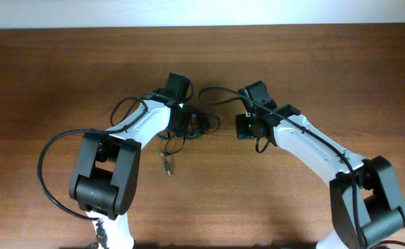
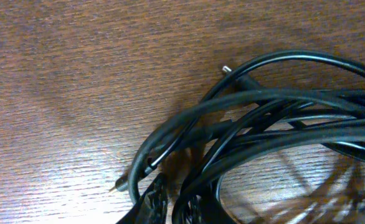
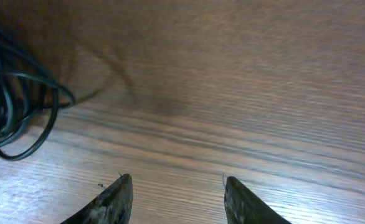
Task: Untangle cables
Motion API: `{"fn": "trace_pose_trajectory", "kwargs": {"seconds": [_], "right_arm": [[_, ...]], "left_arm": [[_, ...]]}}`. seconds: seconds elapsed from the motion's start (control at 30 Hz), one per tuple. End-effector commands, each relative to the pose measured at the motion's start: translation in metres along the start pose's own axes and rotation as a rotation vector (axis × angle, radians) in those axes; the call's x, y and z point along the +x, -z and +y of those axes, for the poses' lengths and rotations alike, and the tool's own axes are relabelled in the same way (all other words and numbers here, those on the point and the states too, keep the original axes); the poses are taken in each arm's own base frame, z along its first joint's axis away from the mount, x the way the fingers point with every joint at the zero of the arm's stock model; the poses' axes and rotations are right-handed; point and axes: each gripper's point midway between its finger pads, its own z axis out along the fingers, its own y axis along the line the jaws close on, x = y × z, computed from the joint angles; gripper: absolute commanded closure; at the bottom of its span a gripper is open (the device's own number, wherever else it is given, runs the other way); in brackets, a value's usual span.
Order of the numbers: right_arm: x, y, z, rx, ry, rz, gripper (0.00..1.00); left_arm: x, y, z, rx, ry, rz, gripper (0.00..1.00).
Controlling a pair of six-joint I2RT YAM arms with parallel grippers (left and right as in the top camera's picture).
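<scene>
The cables [image 1: 195,124] lie bunched in a small black knot at the middle of the table, and one strand trails down to a plug [image 1: 166,168]. In the left wrist view the cables [image 2: 263,118] fill the frame as overlapping loops, with a silver plug tip [image 2: 225,69] at the top. My left gripper [image 2: 173,198] is nearly closed, with black strands pinched between its fingers [image 2: 151,202]. My right gripper [image 3: 177,180] stands open over bare wood with nothing between its fingertips [image 3: 121,186]. The cables [image 3: 14,118] lie apart from it at the far left.
The wooden table [image 1: 313,62] runs to a pale wall at the top edge. Thick black arm cables [image 1: 223,93] loop beside the left arm [image 1: 47,159] and over the right arm. My right gripper [image 1: 244,128] sits just right of the knot.
</scene>
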Motion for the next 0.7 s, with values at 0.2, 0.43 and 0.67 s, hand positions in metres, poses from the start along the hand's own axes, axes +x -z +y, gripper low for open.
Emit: {"fn": "trace_pose_trajectory", "kwargs": {"seconds": [0.2,0.43,0.67], "right_arm": [[0.005,-0.039,0.037,-0.202,-0.007,0.047,0.51],[-0.015,-0.047,0.052,-0.275,0.003,-0.031,0.51],[-0.015,-0.071,0.06,-0.278,0.028,-0.054,0.49]], "left_arm": [[0.014,-0.012,0.002,0.002,0.011,0.049,0.84],[0.014,-0.012,0.002,0.002,0.011,0.049,0.84],[0.014,-0.012,0.002,0.002,0.011,0.049,0.84]]}}
